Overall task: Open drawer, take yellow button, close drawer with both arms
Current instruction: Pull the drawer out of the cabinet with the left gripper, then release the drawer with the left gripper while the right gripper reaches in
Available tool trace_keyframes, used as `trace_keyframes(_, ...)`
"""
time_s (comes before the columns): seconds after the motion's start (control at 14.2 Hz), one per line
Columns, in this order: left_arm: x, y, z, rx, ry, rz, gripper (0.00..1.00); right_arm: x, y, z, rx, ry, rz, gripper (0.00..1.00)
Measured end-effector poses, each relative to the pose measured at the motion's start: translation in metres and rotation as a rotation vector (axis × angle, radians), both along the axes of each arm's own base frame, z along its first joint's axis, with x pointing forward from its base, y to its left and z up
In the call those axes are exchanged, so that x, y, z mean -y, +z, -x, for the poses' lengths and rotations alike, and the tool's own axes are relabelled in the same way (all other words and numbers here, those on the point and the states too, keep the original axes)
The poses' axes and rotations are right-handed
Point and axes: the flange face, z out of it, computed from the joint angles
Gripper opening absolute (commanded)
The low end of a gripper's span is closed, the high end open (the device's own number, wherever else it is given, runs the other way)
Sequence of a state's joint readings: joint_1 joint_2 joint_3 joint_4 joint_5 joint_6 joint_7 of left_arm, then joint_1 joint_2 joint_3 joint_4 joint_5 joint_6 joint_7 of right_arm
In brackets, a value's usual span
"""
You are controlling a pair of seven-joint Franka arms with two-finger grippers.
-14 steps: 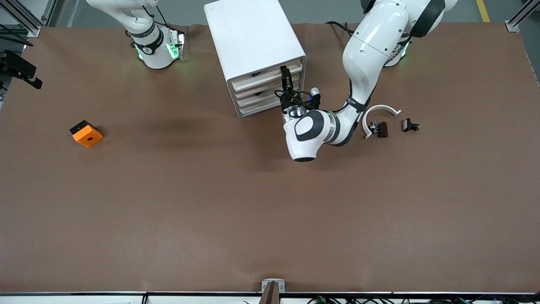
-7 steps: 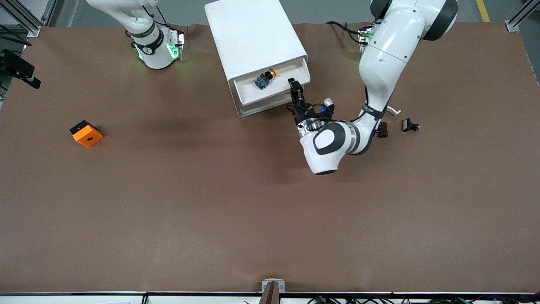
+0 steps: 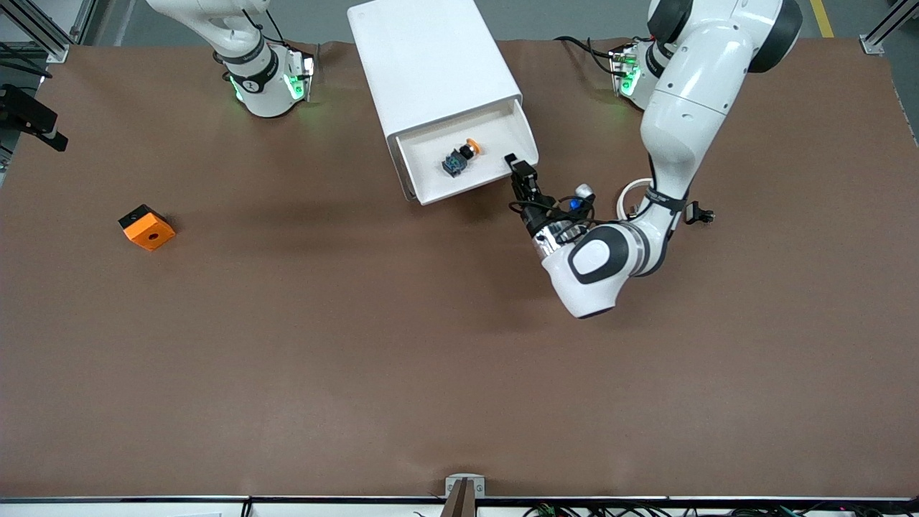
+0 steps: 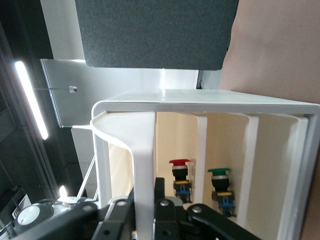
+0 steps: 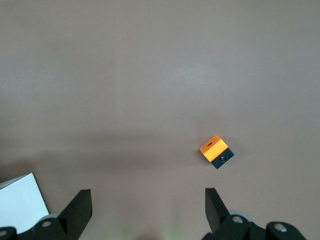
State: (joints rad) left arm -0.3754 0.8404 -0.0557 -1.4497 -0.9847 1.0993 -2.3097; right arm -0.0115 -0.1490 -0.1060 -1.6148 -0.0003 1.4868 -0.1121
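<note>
My left pincer [image 3: 523,172] pinched the open drawer [image 3: 495,126] front at the cabinet [image 3: 423,57], the button [image 3: 459,156] lay inside; next, my waiting, spread right pincer [image 5: 147,212] should take it.

Even, bright overhead light, soft blurred shadows cast on the brown counter [image 3: 359,345] under the arms, cabinet [image 3: 431,64] top nearly washed out, a bright strip light glaring in the left wrist view, nearby fingers [image 4: 167,220] out of focus.
</note>
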Motion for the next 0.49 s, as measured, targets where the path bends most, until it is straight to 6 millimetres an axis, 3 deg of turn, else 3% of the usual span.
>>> trace_keyframes(0.28,-0.011,0.001,-0.009,0.007,0.025,0.001,0.16,0.014,-0.012,-0.009,-0.021,-0.026,0.001,1.0)
trace_keyframes(0.35,-0.011,0.001,-0.009,0.008,0.025,0.001,0.27,0.015,-0.025,-0.017,-0.046,-0.029,0.0,1.0)
trace_keyframes(0.49,-0.01,0.001,-0.01,0.013,0.027,0.003,0.98,0.018,-0.066,-0.042,-0.111,-0.03,0.0,1.0)
